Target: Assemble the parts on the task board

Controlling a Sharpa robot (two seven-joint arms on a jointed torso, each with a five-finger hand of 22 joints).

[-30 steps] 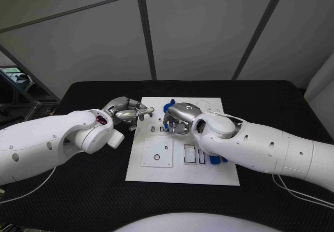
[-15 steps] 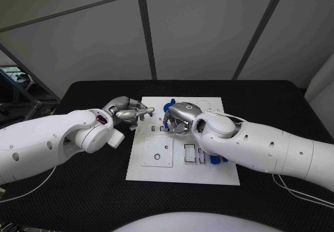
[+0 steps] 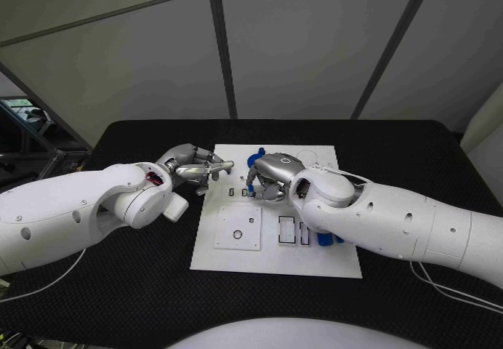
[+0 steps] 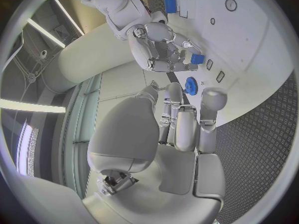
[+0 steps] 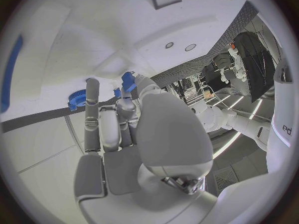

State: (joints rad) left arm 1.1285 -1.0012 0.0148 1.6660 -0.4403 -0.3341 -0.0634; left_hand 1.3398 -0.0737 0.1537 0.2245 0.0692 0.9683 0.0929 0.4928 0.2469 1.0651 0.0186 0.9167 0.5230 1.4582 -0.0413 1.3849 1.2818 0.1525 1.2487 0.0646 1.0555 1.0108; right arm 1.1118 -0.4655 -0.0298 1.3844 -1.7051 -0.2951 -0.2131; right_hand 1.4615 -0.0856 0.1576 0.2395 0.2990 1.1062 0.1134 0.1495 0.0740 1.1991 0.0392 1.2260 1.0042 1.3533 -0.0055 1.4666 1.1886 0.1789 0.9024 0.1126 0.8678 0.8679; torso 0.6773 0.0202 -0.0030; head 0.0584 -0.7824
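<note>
The white task board [image 3: 315, 265] lies in the middle of the black table. My right hand [image 3: 270, 174] hovers over its far half and pinches a small blue part [image 5: 127, 80] between thumb and a finger; the same blue part [image 4: 197, 58] shows under the right hand [image 4: 163, 47] in the left wrist view. A blue gear [image 3: 255, 158] stands on the board just beyond it, also the blue gear [image 4: 191, 85] by my left fingertips. My left hand [image 3: 194, 169] sits at the board's left edge, fingers spread and holding nothing.
Small rectangular slots [image 3: 236, 193] lie below the right hand. A square white inset [image 3: 238, 229] sits lower left on the board. More blue parts [image 3: 325, 238] lie at the board's right side. Black table [image 3: 126, 291] surrounds the board.
</note>
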